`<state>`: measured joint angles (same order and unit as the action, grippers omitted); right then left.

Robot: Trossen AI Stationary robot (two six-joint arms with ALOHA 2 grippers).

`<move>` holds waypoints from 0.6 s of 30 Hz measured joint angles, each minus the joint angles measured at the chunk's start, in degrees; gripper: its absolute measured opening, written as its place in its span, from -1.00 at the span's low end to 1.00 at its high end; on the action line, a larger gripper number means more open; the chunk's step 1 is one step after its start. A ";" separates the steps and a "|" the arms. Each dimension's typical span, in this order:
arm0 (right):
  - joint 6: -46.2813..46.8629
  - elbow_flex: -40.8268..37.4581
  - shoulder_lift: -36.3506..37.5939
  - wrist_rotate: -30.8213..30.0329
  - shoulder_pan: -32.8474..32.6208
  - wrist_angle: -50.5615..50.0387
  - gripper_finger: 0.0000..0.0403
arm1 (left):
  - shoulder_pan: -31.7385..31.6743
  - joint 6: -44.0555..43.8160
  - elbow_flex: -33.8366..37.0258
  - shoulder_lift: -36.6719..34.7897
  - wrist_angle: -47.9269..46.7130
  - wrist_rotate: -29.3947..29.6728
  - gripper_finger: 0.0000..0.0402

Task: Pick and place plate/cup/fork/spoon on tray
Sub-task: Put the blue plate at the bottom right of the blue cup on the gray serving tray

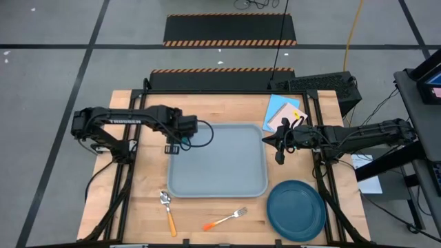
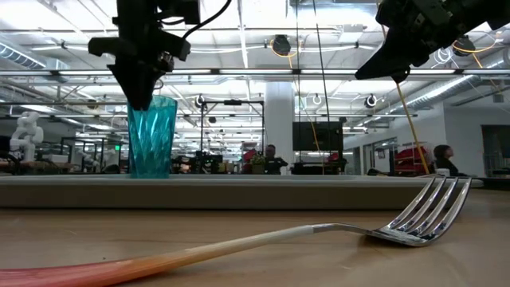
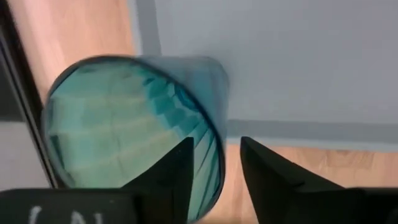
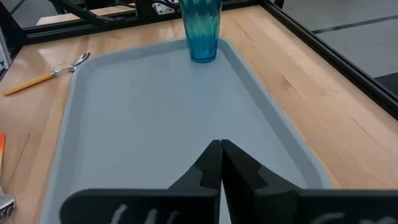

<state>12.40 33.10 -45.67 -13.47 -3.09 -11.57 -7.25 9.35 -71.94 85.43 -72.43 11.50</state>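
Translucent teal plastic cup [image 1: 185, 142] stands upright at the far-left corner of the grey-blue rectangular tray [image 1: 227, 176]. Left gripper [image 3: 214, 165] fingers straddle its rim, parted a little (grip looks released). Risk: withdrawing crooked drags the rim and tips it. Right gripper [image 4: 220, 163] clenched, empty, above the tray's right edge.

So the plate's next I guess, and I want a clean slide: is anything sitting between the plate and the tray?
Nothing visible does. The plate lies on the table just off the tray's near right corner, with bare wood between them. The fork lies to the plate's left, outside that gap, and the cup stands in the tray's far left corner.
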 joint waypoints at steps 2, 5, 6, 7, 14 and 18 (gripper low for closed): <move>0.00 0.00 0.00 0.00 0.00 0.10 -1.00 | 0.41 -1.34 -1.04 0.00 -1.45 0.92 -0.26; 0.00 0.00 0.00 0.00 0.00 0.11 -1.00 | 1.48 -3.34 -3.15 0.00 -2.22 2.79 -0.23; 0.00 0.00 0.00 0.00 -0.02 0.11 -1.00 | 1.87 -3.57 -4.01 0.00 -2.68 3.67 -0.22; 0.00 0.00 0.00 0.00 0.00 0.13 -1.00 | 2.29 -3.61 -4.92 0.00 -3.08 4.53 -0.22; 2.76 0.00 0.00 0.02 -0.02 1.21 -1.00 | 6.34 -9.24 -13.08 0.00 -4.35 6.93 -0.22; 7.82 0.00 -0.01 0.09 -0.69 1.49 -1.00 | 11.18 -15.48 -15.19 -0.10 -4.03 6.99 -0.22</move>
<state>20.23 33.10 -45.68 -13.38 -3.78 -10.09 3.93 -6.12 -87.13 85.32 -76.45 18.49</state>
